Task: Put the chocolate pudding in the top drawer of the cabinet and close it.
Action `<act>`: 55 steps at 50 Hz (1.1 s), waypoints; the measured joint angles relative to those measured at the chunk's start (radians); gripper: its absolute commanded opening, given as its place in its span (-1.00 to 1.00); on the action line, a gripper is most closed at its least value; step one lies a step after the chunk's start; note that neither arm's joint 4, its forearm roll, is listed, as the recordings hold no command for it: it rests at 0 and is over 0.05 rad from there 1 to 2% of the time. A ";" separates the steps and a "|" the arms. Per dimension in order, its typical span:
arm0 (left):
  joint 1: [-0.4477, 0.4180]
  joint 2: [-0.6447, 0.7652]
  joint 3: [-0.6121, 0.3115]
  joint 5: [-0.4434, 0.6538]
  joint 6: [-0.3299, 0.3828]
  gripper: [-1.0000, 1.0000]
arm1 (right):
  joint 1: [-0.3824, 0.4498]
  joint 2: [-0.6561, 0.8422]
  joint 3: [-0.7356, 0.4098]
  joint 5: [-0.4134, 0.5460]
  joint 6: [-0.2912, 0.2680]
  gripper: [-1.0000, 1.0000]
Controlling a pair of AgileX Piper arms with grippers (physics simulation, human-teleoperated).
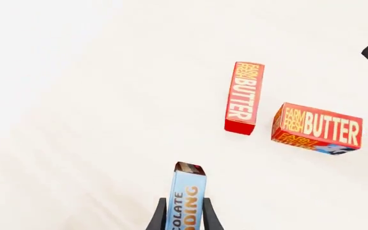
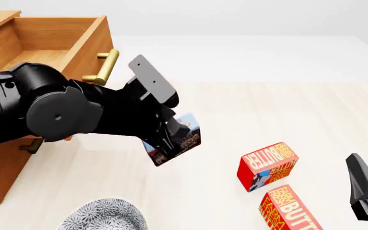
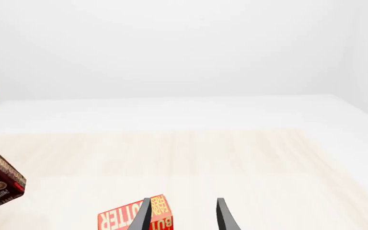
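Above pale tabletop, chocolate pudding clenched in left gripper fingers, lifted clear for carrying toward open top drawer; right gripper fingers parted, empty.

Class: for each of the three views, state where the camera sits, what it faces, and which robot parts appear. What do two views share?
Front: behind the arms, facing the open top drawer; both arms show.
Left wrist: behind the left gripper, facing the chocolate pudding and table.
Right wrist: behind the right gripper, facing across the table.
Shared: the pudding and a butter box.
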 measured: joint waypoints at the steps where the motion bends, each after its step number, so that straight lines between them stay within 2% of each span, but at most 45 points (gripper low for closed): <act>1: -0.004 -0.005 -0.004 0.006 0.000 -1.00 | 0.000 0.000 0.000 0.000 0.000 1.00; 23: -0.048 -0.114 -0.113 0.121 0.029 -1.00 | 0.000 0.000 0.000 0.000 0.000 1.00; 55: 0.013 -0.233 -0.308 0.279 0.098 -1.00 | 0.000 0.000 0.000 0.000 0.000 1.00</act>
